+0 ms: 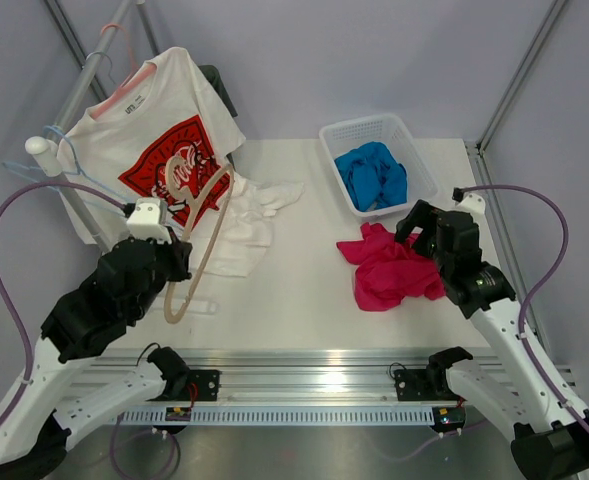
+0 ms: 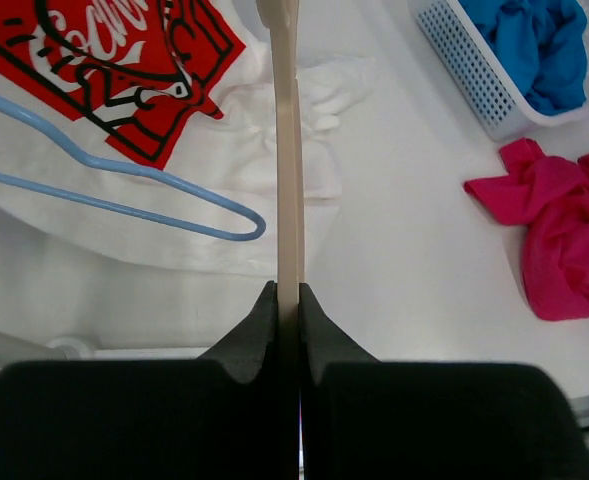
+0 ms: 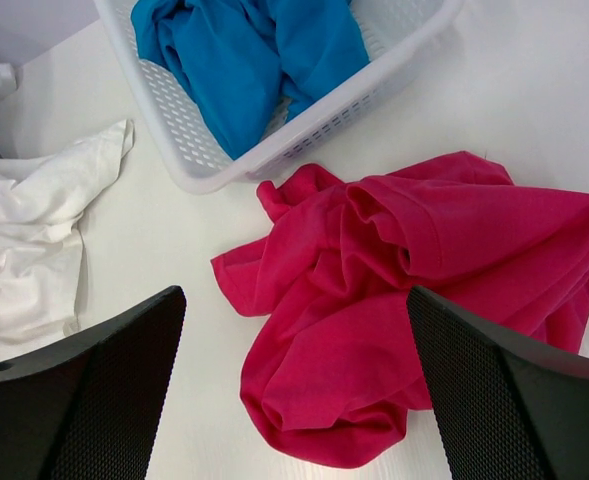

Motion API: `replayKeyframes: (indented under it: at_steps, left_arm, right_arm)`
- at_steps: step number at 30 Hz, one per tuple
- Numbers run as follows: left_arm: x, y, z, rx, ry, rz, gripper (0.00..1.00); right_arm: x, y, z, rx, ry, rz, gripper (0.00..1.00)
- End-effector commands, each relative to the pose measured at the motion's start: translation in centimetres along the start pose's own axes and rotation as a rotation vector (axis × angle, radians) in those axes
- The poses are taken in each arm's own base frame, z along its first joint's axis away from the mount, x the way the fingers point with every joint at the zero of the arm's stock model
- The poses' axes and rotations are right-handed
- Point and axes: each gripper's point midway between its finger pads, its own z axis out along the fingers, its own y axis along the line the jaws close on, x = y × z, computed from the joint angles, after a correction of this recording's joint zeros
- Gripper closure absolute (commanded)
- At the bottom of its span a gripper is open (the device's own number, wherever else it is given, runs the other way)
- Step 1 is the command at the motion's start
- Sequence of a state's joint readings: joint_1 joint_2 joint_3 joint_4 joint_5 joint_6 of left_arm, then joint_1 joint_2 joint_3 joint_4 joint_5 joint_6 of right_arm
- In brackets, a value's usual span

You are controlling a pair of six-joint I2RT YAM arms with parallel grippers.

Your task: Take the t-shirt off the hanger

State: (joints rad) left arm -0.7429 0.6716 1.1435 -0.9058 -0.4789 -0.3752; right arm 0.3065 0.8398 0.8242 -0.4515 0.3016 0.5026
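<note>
Wire hangers [image 2: 74, 155]: thin blue ones at the far left, lying over the white shirt, apart from the work.
White shirt [image 1: 169, 130]: red print, hangs from the rack at the back left with its hem spilling onto the bench [image 1: 304, 280]; it sits just behind the hanger and could snag it.
Left claw [image 2: 288, 300]: pressed together, pinching the hanger edge-on, probably to keep it raised and steady so cloth can slide off.
Hanger [image 2: 290, 180]: beige wood, bare, no magenta cloth on it; it stands up from the claw toward the white shirt.
T-shirt [image 3: 414, 300]: magenta, crumpled in 1 heap on the bench at the right, well apart from the hanger, so the removal looks done.
Right claw [image 3: 294, 300]: spread wide, gripping nothing, hovering well above the heap as if it has just let go.
Basket [image 3: 304, 130]: white mesh, just beyond the t-shirt, holding a blue garment [image 1: 372, 175]; 1 corner nearly touches the magenta cloth.
In the way: nothing between the 2 arms; only the white shirt crowds the left side.
</note>
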Motion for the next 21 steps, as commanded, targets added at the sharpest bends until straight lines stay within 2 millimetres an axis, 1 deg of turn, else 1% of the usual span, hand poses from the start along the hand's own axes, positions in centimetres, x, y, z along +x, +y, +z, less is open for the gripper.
replayKeyframes:
  at_steps: [1, 3, 4, 5, 8, 9, 11, 12, 13, 14, 15, 19, 21]
  left_arm:
    - [-3.7, 1.3, -0.7, -0.092, -0.135, -0.118, 1.0]
    - [-4.6, 0.9, -0.2, -0.105, -0.153, -0.152, 1.0]
    - [-5.5, 0.8, -0.3, -0.11, -0.167, -0.168, 1.0]
    - [-5.6, 0.5, 0.5, -0.131, -0.152, -0.163, 1.0]
    - [-7.1, 0.9, 1.2, -0.208, -0.18, -0.19, 1.0]
    - [-7.2, 1.3, 1.9, -0.264, -0.183, -0.184, 1.0]
    - [-7.6, 2.0, 2.3, -0.332, -0.199, -0.19, 1.0]
    - [-7.7, 2.9, 2.5, -0.404, -0.218, -0.201, 1.0]
    - [-7.8, 3.7, 2.5, -0.455, -0.239, -0.208, 1.0]
    - [-7.8, 3.6, 2.5, -0.454, -0.243, -0.223, 1.0]
    - [-7.9, 4.1, 2.4, -0.481, -0.261, -0.241, 1.0]
    - [-8.2, 4.1, 2.4, -0.485, -0.283, -0.243, 1.0]
    - [-8.7, 4.7, 2.1, -0.522, -0.309, -0.253, 1.0]
  right_arm:
    - [-1.3, 1.1, -1.4, -0.061, -0.015, -0.016, 0.0]
    - [-1.6, 1.3, -1.9, -0.07, -0.018, -0.015, 0.0]
    - [-1.5, 1.3, -2.0, -0.075, -0.012, -0.018, 0.0]
    - [-1.6, 1.4, -2.3, -0.085, -0.017, -0.02, 0.01]
    - [-1.6, 1.6, -2.4, -0.096, -0.011, -0.037, 0.0]
    - [-1.7, 1.5, -2.3, -0.09, -0.011, -0.049, 0.0]
    - [-1.7, 1.1, -2.0, -0.065, -0.009, -0.068, 0.0]
    - [-1.9, 1.0, -2.0, -0.061, -0.012, -0.085, 0.01]
    - [-2.0, 0.9, -1.8, -0.053, -0.013, -0.098, 0.0]
    - [-2.0, 0.9, -1.7, -0.05, -0.013, -0.098, 0.0]
    - [-1.9, 0.9, -1.6, -0.05, -0.012, -0.108, 0.0]
    - [-1.5, 1.3, -0.9, -0.064, -0.002, -0.104, 0.01]
    - [-1.2, 1.4, -0.7, -0.069, 0.009, -0.104, 0.0]
